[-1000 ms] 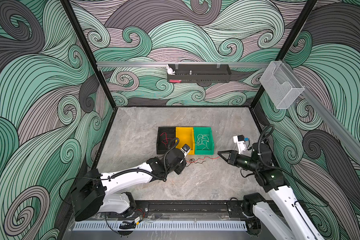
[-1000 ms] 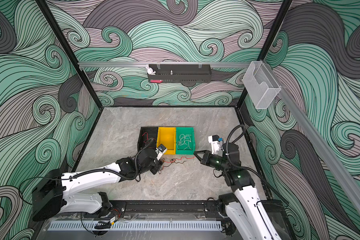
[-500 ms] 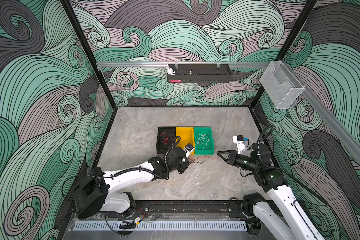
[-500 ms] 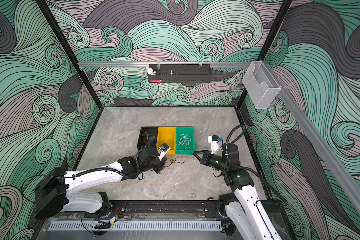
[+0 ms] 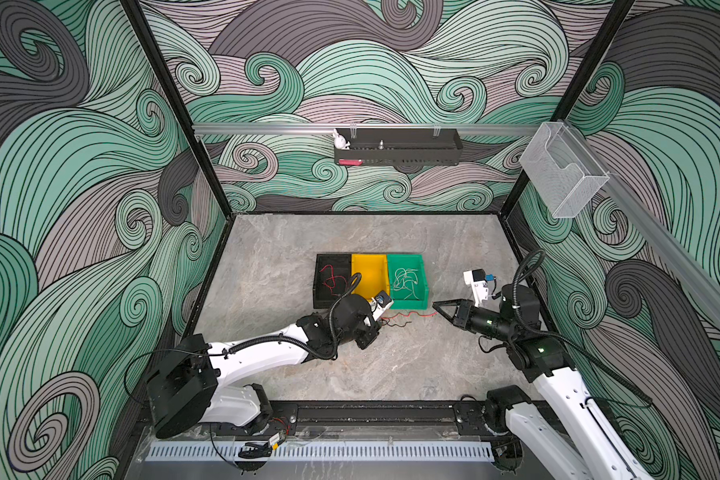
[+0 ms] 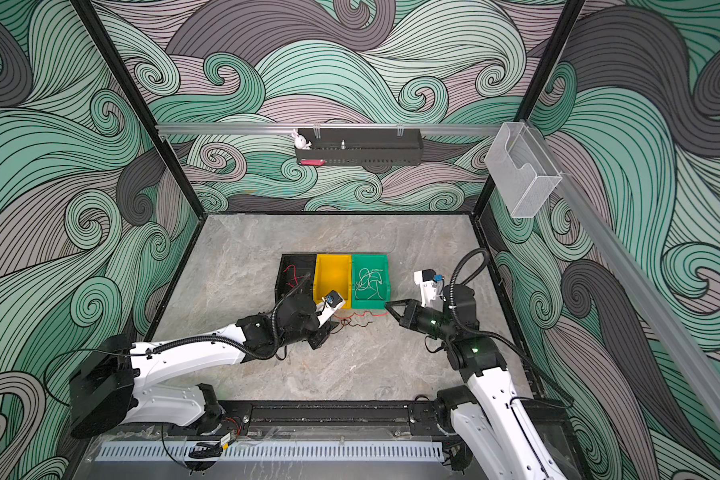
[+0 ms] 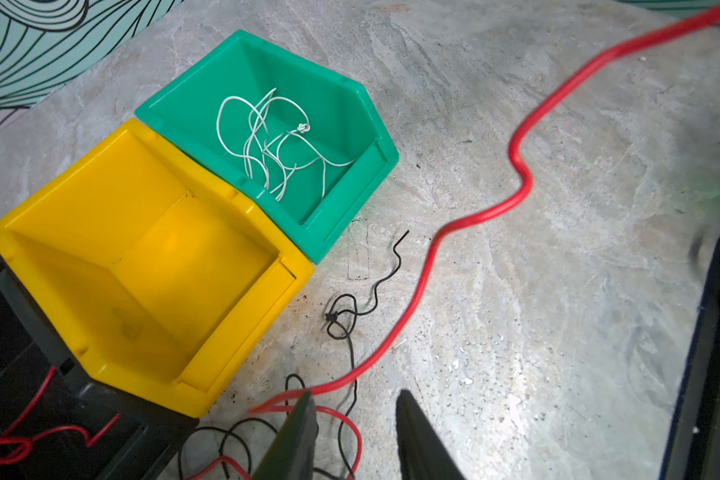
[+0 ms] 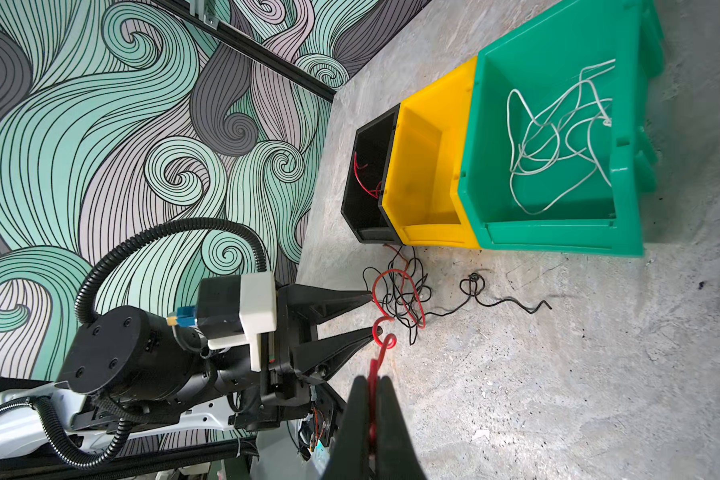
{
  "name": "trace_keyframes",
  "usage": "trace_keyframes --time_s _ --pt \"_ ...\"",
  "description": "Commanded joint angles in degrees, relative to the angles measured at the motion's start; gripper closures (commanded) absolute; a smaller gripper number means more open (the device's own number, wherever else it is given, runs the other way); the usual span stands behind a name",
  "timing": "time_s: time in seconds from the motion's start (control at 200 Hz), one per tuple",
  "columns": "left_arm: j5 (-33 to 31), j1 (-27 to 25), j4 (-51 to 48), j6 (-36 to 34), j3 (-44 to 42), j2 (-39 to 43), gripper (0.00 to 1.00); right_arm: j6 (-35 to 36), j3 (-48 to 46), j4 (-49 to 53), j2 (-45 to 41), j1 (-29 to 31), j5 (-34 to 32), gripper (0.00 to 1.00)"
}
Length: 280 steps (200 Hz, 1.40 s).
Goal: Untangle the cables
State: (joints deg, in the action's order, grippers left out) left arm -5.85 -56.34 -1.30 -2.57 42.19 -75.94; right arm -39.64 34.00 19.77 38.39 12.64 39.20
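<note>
The right gripper (image 8: 373, 380) is pinched shut on the red cable (image 7: 517, 160), at the middle right in both top views. The left gripper (image 7: 354, 399) has its fingers apart (nothing looks squeezed between them), right at the red and black tangle (image 8: 400, 291). In a top view, that tangle lies on the table (image 5: 391, 374), just below the yellow bin (image 5: 368, 270). White cables (image 7: 267, 141) sit in the green bin (image 7: 341, 116).

Both arms (image 5: 570, 399) pair glossy white link shells (image 5: 258, 357) with matte black round joint housings (image 8: 113, 345) dotted with screws, trail ribbed black hoses (image 8: 200, 223), carry a white-and-black camera block (image 8: 258, 303) with a blue plug (image 8: 186, 311), and the left gripper (image 8: 373, 313) ends in slim, tapering black fingers (image 8: 333, 299).
</note>
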Motion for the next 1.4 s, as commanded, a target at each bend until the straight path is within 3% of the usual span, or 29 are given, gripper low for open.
trace_keyframes --time_s 0.0,0.27,0.405,0.961,1.396 --pt "-2.54 0.00 0.10 -3.56 1.88 -1.65 0.61 -0.26 0.11 -1.88 0.20 0.26 1.50 0.94" --pt "-11.07 0.06 -2.19 -4.90 1.71 -0.79 0.59 -0.35 -0.25 -2.74 1.44 0.22 2.20 0.94" --pt "-11.89 0.65 -0.33 -4.27 -0.46 0.41 0.59 -0.45 -0.23 -3.20 1.81 0.19 2.53 0.94" --pt "-6.01 3.25 1.91 5.73 -10.86 6.73 0.61 1.19 2.30 0.51 -0.95 -3.13 1.01 0.95" --pt "2.87 6.99 7.01 12.27 -9.77 2.40 0.61 1.66 1.69 1.58 -1.21 -3.33 1.03 0.95"
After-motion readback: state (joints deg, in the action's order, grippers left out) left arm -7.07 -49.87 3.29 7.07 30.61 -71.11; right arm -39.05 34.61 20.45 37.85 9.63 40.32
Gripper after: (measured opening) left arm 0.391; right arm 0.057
